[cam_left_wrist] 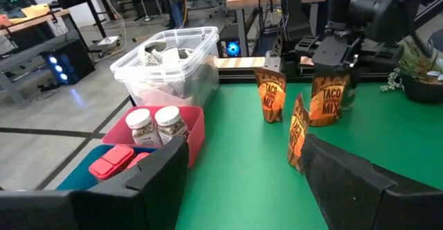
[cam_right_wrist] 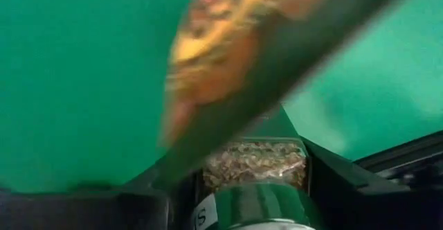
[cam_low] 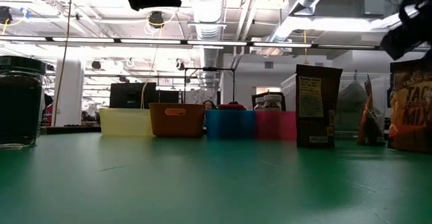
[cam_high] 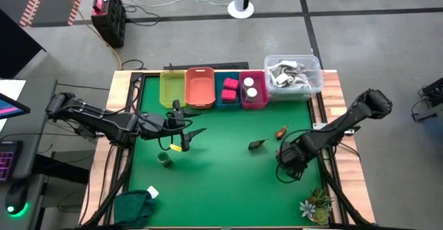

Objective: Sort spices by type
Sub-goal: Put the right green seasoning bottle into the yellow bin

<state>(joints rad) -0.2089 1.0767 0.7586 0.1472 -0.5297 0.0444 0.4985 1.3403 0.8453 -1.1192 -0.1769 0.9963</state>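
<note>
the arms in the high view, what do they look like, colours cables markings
Both are dark, near-black jointed arms with rounded housings. The left arm has black cables looping beneath it and a small yellow tag near its gripper. The right arm is equally dark with a bulbous elbow; no lettering is legible.

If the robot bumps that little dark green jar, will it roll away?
Probably not: the dark green jar stands upright on the green table, so it would likely slide. Tipped over, its round sides could roll. It looks small, so probably light.
</note>
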